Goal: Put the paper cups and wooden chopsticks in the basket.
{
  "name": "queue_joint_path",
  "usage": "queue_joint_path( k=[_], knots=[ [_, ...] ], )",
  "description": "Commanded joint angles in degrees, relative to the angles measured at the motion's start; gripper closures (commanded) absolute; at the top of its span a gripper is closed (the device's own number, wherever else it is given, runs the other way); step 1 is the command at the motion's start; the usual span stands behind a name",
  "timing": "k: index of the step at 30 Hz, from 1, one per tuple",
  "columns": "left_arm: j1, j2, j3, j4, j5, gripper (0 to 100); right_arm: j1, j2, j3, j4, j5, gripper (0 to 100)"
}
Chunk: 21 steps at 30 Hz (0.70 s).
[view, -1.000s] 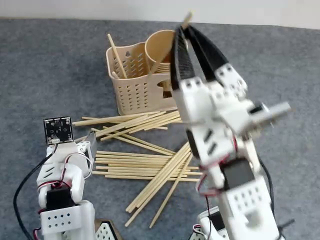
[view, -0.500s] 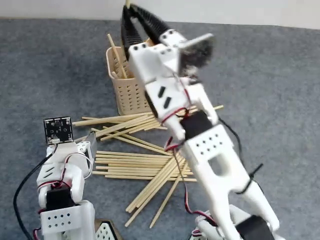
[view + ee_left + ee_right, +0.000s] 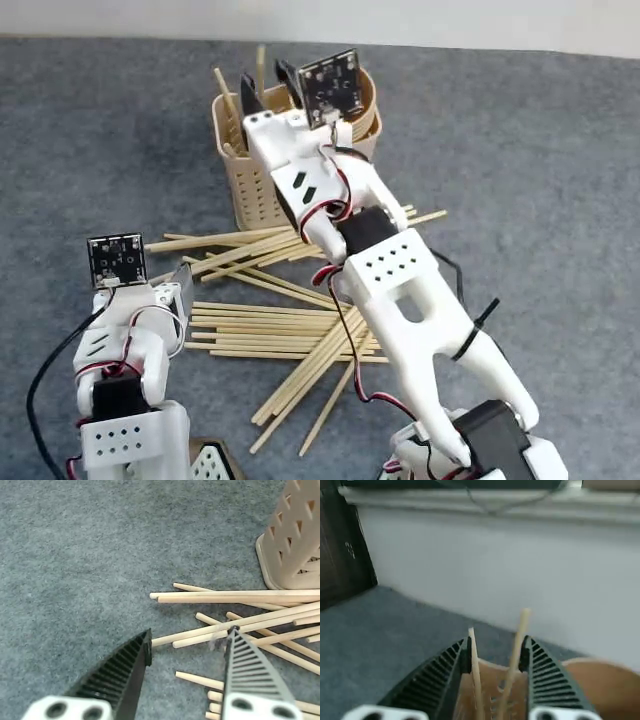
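Right gripper (image 3: 267,86) hangs right over the basket (image 3: 250,195), fingers spread a bit, with one upright chopstick (image 3: 515,650) poking up in the gap between them, lower end down inside the basket. Paper cup (image 3: 372,112) sits in that same basket, plus another chopstick (image 3: 228,100) leaning at its far-left corner. Basket's near the far edge of the worktop (image 3: 560,200), which is grey and carpet-like, pale wall (image 3: 520,565) behind. Loose chopsticks (image 3: 290,325) lie fanned out in front of the basket, partly hidden under the right arm. Left gripper (image 3: 190,631) is spread wide too, low over the grey surface right by their ends.
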Motion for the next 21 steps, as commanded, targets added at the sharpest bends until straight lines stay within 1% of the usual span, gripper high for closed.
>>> queue_joint_path(
  k=[1,6,12,19,21],
  knots=[
    [-0.40,-0.66,-0.48,-1.05,-0.35,77,-0.84,-6.55,-3.12,6.81,0.79,82.4],
    [-0.40,-0.66,-0.48,-1.05,-0.35,77,-0.84,-15.78,-3.12,22.11,0.53,82.5],
    [-0.40,-0.66,-0.48,-1.05,-0.35,77,-0.57,-22.81,-2.95,42.15,0.44,82.5],
    [-0.31,-0.66,-0.48,-1.05,-0.35,77,-0.48,-27.03,-3.12,54.02,0.35,82.5],
    [-0.31,-0.66,-0.48,-1.05,-0.35,77,1.10,-27.38,-2.86,58.33,0.26,82.5]
  ],
)
